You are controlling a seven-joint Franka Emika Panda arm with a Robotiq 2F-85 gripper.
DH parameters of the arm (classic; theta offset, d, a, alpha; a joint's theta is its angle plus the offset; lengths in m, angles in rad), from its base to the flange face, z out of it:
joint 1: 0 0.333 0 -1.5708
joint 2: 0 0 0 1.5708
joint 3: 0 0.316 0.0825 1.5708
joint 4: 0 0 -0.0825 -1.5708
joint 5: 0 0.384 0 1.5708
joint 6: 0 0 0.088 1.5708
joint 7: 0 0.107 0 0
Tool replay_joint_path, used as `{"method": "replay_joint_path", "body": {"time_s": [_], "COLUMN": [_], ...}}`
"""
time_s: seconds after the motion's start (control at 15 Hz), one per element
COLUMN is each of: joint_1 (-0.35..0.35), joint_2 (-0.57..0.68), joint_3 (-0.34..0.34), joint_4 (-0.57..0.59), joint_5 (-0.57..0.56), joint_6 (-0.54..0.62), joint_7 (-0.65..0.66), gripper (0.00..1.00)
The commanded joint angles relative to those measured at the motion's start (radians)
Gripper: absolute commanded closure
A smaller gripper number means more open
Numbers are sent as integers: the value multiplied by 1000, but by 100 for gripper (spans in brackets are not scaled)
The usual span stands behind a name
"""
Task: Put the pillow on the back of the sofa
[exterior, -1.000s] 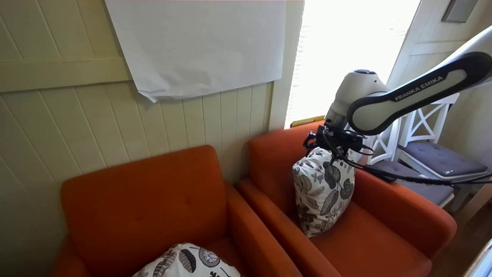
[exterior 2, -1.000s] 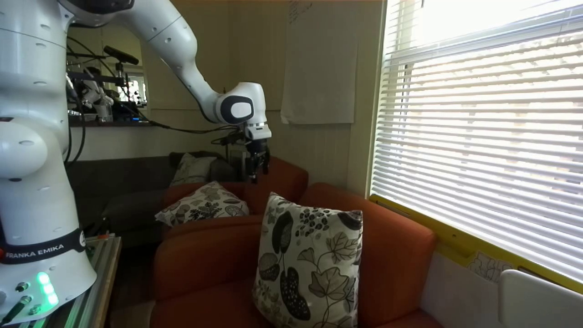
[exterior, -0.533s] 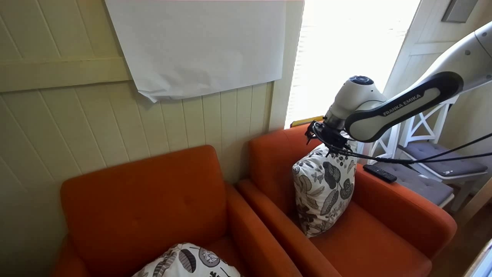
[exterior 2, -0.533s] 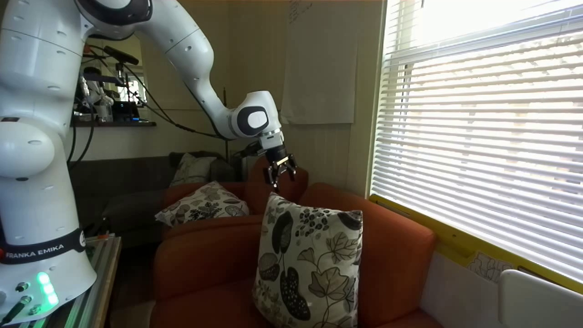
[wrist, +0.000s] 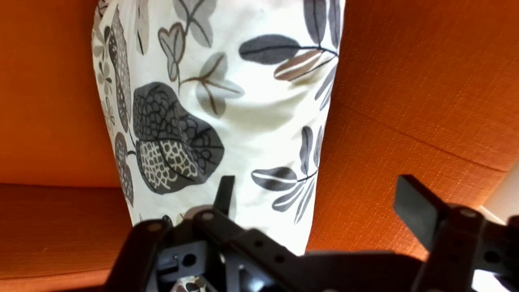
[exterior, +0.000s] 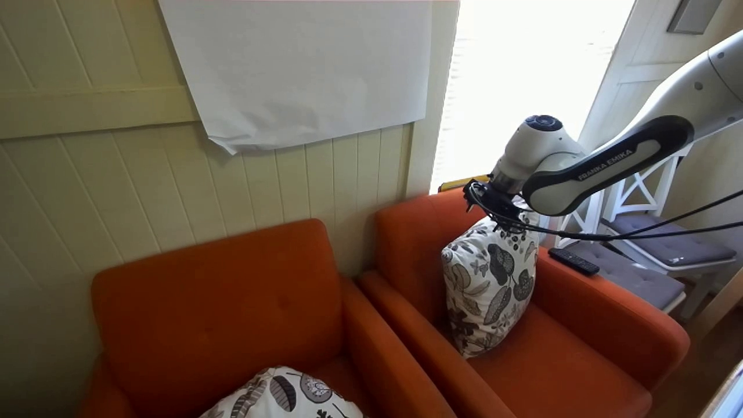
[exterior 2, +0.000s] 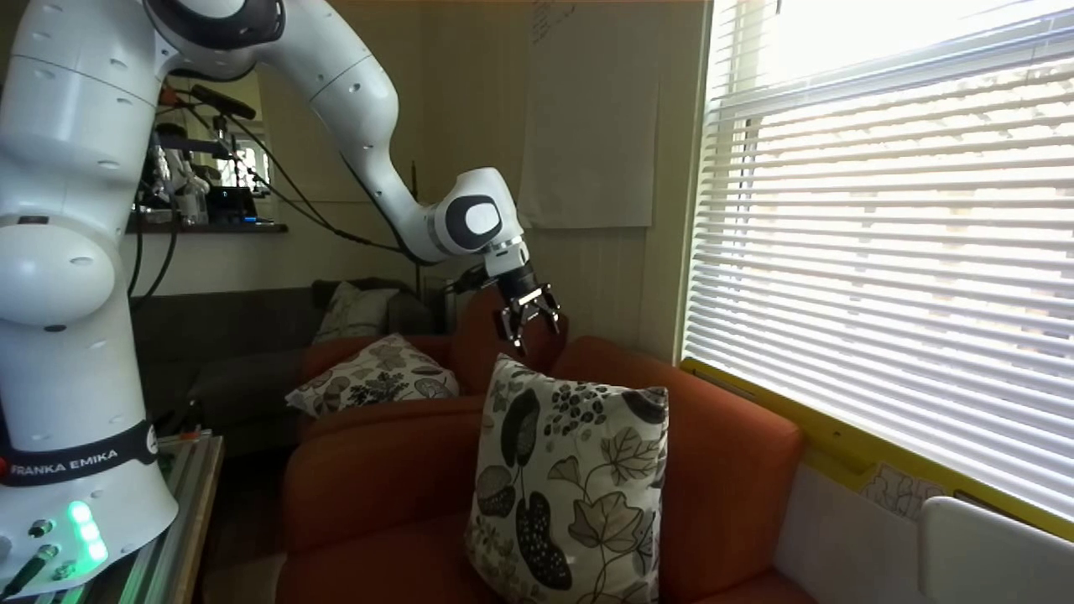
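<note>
Gripper [wrist: 318,196] is hovering, its flat black fingers [wrist: 419,211] standing wide apart. Below, a square, leaf-printed fabric pillow [wrist: 263,113] is standing on edge on the seat [exterior: 563,371] of the coarse-woven orange sofa [exterior: 609,307], beside its backrest [exterior 2: 730,461]. Beyond, a similar cushion [exterior 2: 377,382] is lying in a matching armchair [exterior 2: 471,369].

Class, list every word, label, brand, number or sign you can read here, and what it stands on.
"FRANKA EMIKA": on the robot arm.
"FRANKA EMIKA": on the dark base band.
Handwriting on the hanging paper: too small to read.
Remote control: any lettering is too small to read.
</note>
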Motion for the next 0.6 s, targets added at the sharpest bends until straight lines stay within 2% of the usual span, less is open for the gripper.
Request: {"method": "replay_joint_path", "body": {"time_s": [0.0,0.53], "joint_1": [9,93], "joint_2": [45,172], "joint_3": [-23,-136], "joint_4": [41,125], "joint_5": [-51,-222], "joint_6": [-3,-21], "joint_7": [83,350], "gripper": [0,0]}}
